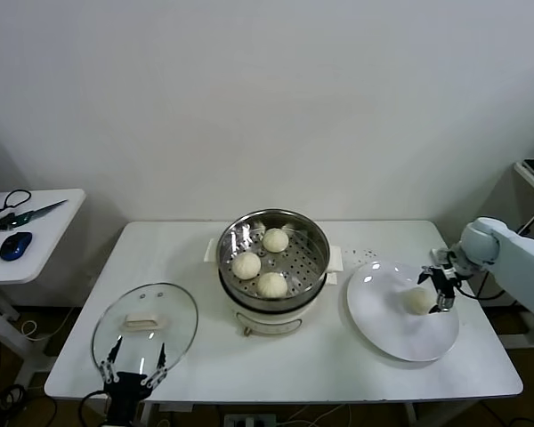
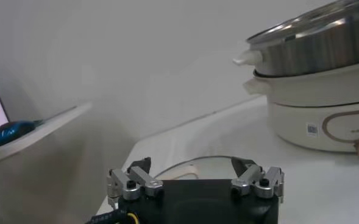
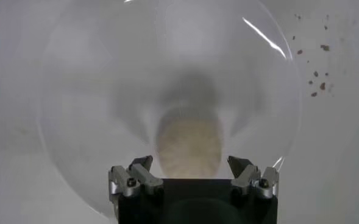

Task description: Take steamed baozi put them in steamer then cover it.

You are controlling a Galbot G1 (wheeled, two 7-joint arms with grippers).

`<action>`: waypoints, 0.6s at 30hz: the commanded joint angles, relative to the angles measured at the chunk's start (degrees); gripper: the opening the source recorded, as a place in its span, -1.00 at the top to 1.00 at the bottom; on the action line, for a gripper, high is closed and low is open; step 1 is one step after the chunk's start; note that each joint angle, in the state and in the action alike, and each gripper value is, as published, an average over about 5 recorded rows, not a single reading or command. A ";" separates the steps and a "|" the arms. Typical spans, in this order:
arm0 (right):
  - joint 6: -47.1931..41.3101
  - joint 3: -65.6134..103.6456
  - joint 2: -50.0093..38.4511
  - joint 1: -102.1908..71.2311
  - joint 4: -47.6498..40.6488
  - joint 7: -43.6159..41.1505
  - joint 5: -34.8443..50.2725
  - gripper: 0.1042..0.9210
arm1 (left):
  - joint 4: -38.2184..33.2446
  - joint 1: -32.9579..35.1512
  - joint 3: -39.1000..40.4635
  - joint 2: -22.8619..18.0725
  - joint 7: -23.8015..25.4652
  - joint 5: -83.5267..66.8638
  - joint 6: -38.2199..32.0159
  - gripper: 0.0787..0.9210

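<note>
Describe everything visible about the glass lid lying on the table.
The glass lid is round and clear, with a thin metal-looking rim and a pale, off-white handle at its centre. It lies flat on the white table near the front left corner, handle up, off the steamer and apart from it. The left gripper sits open at the lid's near edge, fingers pointing over the rim; whether they touch it cannot be told. The table shows through the glass.
</note>
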 commanded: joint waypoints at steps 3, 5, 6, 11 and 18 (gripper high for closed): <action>0.77 1.70 3.00 -2.42 -4.25 -0.22 -2.01 -0.76 | 0.22 0.15 -0.29 0.00 -0.04 0.23 -0.14 -0.77; 0.90 1.70 3.28 -2.47 -4.47 -0.31 -2.14 -0.76 | 0.30 0.20 -0.36 0.02 -0.05 0.21 -0.18 -0.77; 1.01 1.69 3.41 -2.47 -4.59 -0.33 -2.15 -0.76 | 0.32 0.21 -0.36 0.02 -0.05 0.21 -0.19 -0.77; 1.26 1.38 3.63 -2.05 -4.86 -0.50 -2.05 -0.75 | 0.21 0.11 -0.26 -0.04 -0.07 0.23 -0.13 -0.77; 1.32 -0.03 3.43 -0.50 -4.87 -0.69 -0.74 -0.58 | 0.02 0.09 -0.31 -0.05 -0.10 0.22 -0.10 -0.77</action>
